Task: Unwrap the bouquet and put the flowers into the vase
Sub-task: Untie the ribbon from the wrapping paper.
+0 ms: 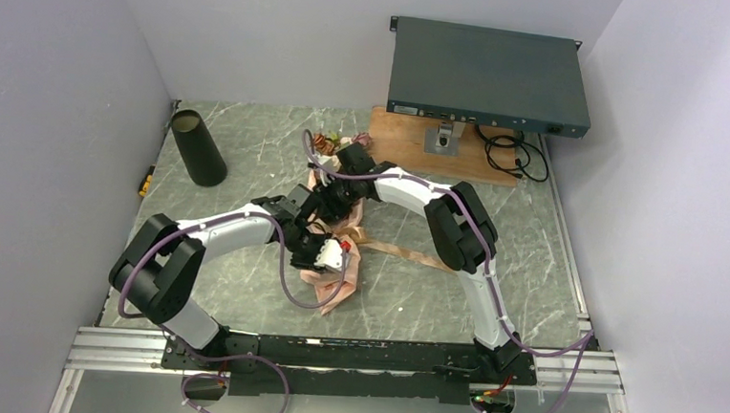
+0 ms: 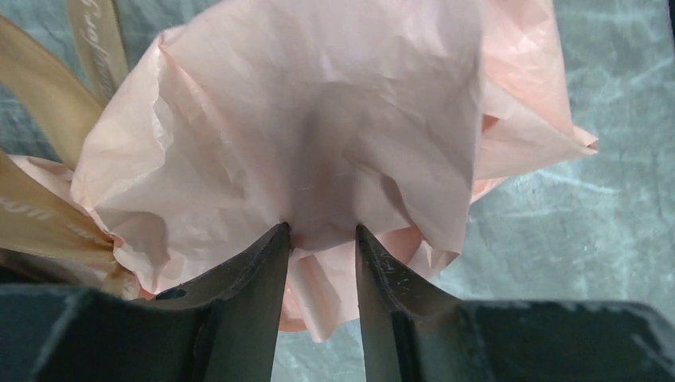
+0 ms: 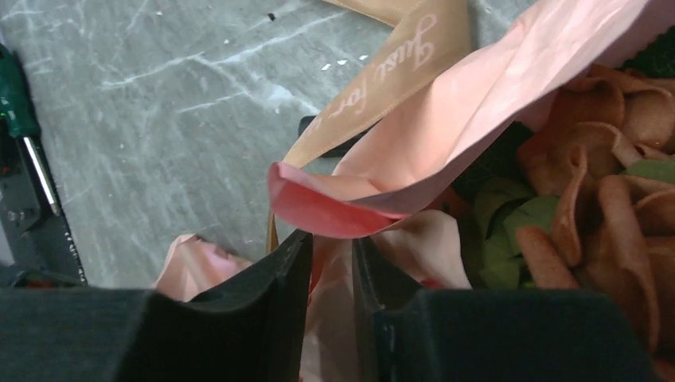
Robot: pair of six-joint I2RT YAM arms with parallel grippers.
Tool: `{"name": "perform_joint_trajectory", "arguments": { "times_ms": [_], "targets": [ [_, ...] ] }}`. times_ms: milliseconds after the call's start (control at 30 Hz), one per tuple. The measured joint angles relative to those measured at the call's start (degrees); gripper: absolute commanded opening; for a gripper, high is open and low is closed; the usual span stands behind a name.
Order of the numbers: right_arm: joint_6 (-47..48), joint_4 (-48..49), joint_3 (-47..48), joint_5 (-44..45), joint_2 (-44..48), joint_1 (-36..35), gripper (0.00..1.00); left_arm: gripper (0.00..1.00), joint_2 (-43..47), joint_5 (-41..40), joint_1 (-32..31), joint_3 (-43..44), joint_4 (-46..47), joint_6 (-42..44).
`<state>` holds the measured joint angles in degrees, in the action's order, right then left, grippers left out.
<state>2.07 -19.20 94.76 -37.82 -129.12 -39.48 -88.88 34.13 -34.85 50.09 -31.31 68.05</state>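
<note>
Bouquet [image 1: 325, 147]: lies mid-worktop under both wrists; rust roses [image 3: 605, 159], green leaves [image 3: 509, 215].
Paper [image 2: 318, 119]: salmon-pink, thin, crinkled.
Ribbon [image 3: 382, 72]: tan satin with cursive print, lying loose.
Left fingers [image 2: 255, 278]: black wedges, clearly apart, paper edge between the tips.
Right fingers [image 3: 278, 278]: narrow gap filled with paper; whether they pinch it, I cannot tell.
Left arm [image 1: 226, 232], right arm [image 1: 419, 195]: bent inward, elbows out.
Vase [image 1: 198, 146]: matte black tube, far left, well apart from the bouquet.
Worktop [image 1: 249, 161]: grey-green marble pattern; pale walls [image 1: 52, 101] around.

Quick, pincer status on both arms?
Left pincer: parted, tips at the wrapping paper; grip cannot be told.
Right pincer: nearly closed, wrapping paper in the gap; grip cannot be told.
</note>
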Motion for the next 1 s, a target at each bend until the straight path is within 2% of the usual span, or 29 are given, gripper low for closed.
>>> {"name": "perform_joint_trajectory", "arguments": {
  "times_ms": [67,133,300,367,533,600,733,900,1000],
  "targets": [
    [0.2,-2.4,1.7,-0.8,0.0,0.0,0.39,0.4,0.0,-0.2,1.0,-0.7,-0.8,3.0],
    [0.5,-4.7,3.3,-1.6,0.3,0.0,0.4,0.4,0.0,-0.5,2.0,-1.4,-1.5,5.8],
    [1.5,-9.3,6.9,-3.1,1.9,0.2,0.31,0.42,1.8,-1.1,6.3,-2.9,-4.3,13.4],
    [2.0,-10.8,8.5,-3.7,2.7,0.4,0.27,0.46,3.5,-1.7,9.0,-3.8,-5.8,16.9],
    [4.0,-12.2,9.5,-3.3,4.0,1.0,0.24,0.53,7.1,-1.9,14.0,-3.4,-10.3,20.2],
    [4.4,-12.2,9.0,-2.3,4.0,1.1,0.23,0.52,8.6,-0.8,14.6,-2.2,-11.7,19.0],
    [4.8,-12.1,8.0,-0.1,3.4,1.2,0.19,0.43,13.3,2.3,14.8,0.7,-11.7,11.3],
    [4.9,-11.2,6.9,1.5,1.5,1.2,0.13,0.35,16.1,4.9,16.0,2.3,-7.4,-1.0],
    [4.9,-10.6,5.8,1.8,0.5,1.2,0.09,0.34,15.4,5.0,16.3,2.3,-2.9,-6.6]
  ]
}}
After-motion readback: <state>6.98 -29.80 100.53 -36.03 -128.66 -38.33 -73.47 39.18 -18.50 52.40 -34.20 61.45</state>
